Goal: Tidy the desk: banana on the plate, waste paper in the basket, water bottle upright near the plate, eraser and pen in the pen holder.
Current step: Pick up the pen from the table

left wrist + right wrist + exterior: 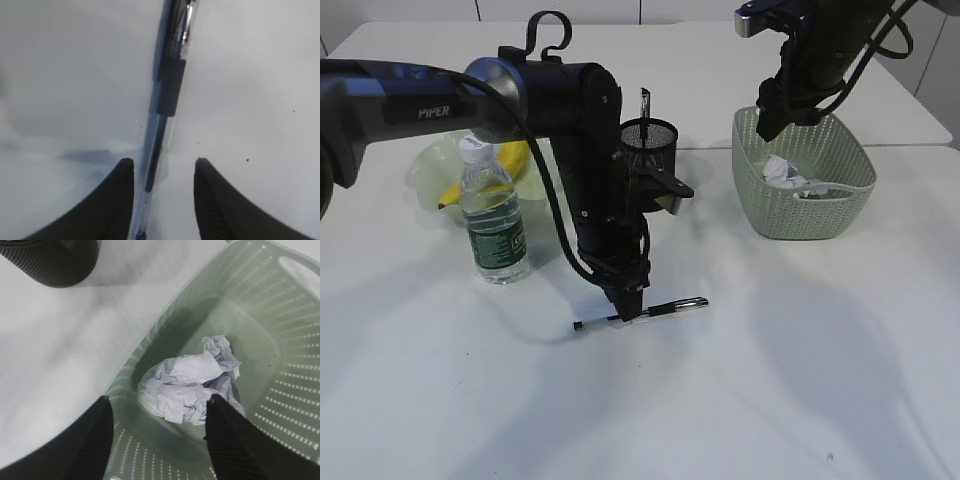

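Banana half behind water bottle; pen blurred, cropped

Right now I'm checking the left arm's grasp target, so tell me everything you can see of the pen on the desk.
The pen is slim, with a clear barrel, a dark ink core, a black grip band and a black clipped cap. It lies flat on the white desk, in front of the pen holder. The left gripper stands open, straddling its barrel near the middle; the fingers show no clear contact with it yet.
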Motion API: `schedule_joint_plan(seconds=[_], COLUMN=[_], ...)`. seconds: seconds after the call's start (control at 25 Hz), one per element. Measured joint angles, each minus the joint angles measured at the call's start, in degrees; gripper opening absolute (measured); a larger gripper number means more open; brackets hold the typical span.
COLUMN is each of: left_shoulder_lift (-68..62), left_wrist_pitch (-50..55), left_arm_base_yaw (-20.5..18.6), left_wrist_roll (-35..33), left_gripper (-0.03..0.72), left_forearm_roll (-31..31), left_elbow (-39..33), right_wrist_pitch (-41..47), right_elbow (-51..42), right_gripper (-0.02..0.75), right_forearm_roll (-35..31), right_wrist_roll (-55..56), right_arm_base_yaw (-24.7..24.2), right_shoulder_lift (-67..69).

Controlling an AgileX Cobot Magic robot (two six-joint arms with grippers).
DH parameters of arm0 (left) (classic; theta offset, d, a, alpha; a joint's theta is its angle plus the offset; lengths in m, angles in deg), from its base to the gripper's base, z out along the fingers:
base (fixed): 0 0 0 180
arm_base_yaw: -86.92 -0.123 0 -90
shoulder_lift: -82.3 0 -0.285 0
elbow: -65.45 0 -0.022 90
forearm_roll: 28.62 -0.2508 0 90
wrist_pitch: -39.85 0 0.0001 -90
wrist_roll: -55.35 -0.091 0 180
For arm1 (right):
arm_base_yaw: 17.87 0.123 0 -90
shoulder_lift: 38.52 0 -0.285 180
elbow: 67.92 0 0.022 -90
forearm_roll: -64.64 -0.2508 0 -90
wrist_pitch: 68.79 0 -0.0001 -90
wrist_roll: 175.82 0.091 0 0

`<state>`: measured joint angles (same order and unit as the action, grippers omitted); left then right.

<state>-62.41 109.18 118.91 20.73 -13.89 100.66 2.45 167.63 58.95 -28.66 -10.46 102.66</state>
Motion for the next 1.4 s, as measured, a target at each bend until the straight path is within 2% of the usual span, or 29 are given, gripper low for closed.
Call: schedule_joint_plan(seconds=[0.52,0.92,1.4], left_shoulder_lift=[0.0,0.0,0.0], left_wrist_pitch=[0.0,0.0,0.0], left_arm_base_yaw=[1.37,1.37,1.37], left_wrist_roll=[0.1,2.84,0.11], left_gripper=[0.279,0.305,0.331], left_forearm_roll=[0.0,-0.11,-0.29], left_elbow=[0.0,0.0,0.0], right_wrist_pitch=[0.0,0.0,0.0], right_elbow=[0.0,0.0,0.0], right_gripper=[0.442,0.442,0.442], right_forearm_roll=[0.0,0.0,0.0], right_wrist_roll=[0.0,0.0,0.0], right_arm_base_yaw=[0.0,0.0,0.0], right_shoulder_lift=[0.0,0.0,0.0])
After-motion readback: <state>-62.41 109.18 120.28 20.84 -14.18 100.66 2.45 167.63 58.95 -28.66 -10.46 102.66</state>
